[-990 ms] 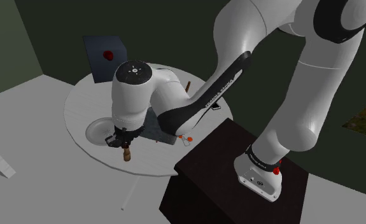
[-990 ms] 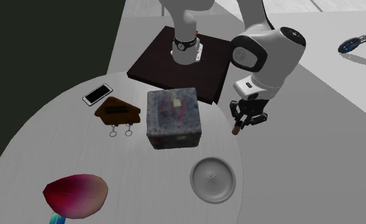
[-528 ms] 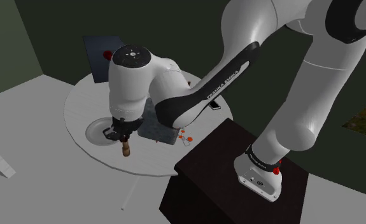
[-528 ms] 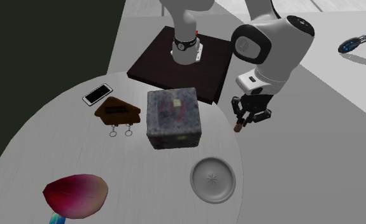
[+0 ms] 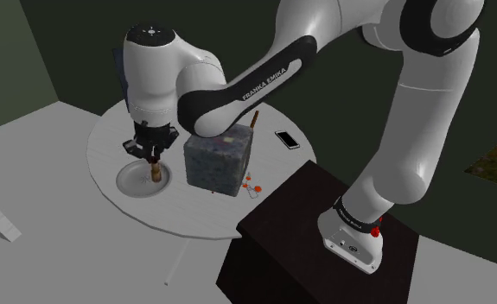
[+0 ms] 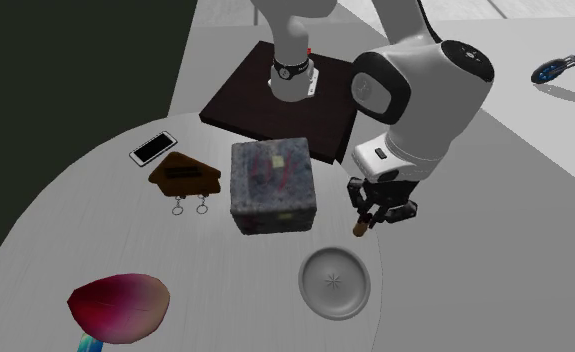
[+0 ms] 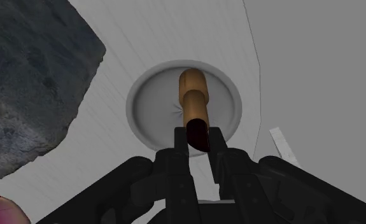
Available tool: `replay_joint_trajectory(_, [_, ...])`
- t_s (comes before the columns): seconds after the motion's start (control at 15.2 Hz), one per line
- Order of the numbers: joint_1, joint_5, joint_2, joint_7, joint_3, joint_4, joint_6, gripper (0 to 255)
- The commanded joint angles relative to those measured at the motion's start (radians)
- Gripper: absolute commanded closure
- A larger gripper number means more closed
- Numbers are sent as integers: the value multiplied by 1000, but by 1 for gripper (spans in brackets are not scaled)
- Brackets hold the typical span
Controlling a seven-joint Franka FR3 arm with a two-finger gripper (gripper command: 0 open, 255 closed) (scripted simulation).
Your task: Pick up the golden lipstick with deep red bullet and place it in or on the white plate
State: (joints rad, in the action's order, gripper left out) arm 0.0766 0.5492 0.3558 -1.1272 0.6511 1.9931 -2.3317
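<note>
The golden lipstick (image 7: 193, 105) hangs upright from my gripper (image 7: 198, 141), whose fingers clasp its deep red end. Its golden case points down near the rim of the white plate (image 7: 146, 95) on the round table. In the shoulder view the gripper (image 5: 151, 153) holds the lipstick (image 5: 155, 173) just above the plate (image 5: 130, 182), at that view's left of the grey box. From the second exterior view the lipstick (image 6: 359, 225) hangs under the gripper (image 6: 370, 210), above the plate (image 6: 334, 283). The lipstick is clear of the plate's surface.
A mottled grey box (image 6: 274, 184) stands on the round white table (image 6: 95, 230), close beside the plate. A brown key holder (image 6: 184, 176) and a phone (image 6: 153, 148) lie beyond it. A red bowl (image 6: 119, 305) sits near the table edge. The dark stand (image 5: 311, 233) adjoins the table.
The arm swung the lipstick from the table's edge across to a spot over the plate, and lifted it somewhat. The grip stayed shut on it.
</note>
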Motion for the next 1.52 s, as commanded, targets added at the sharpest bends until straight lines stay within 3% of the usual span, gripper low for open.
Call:
replay_joint_trajectory(0.0, [-2, 10, 46, 36, -17, -76, 30, 255])
replay_joint_trajectory(0.33, [5, 24, 181, 140, -55, -317, 132, 255])
replay_joint_trajectory(1.45, [50, 129, 308, 54, -128, -285, -10, 255])
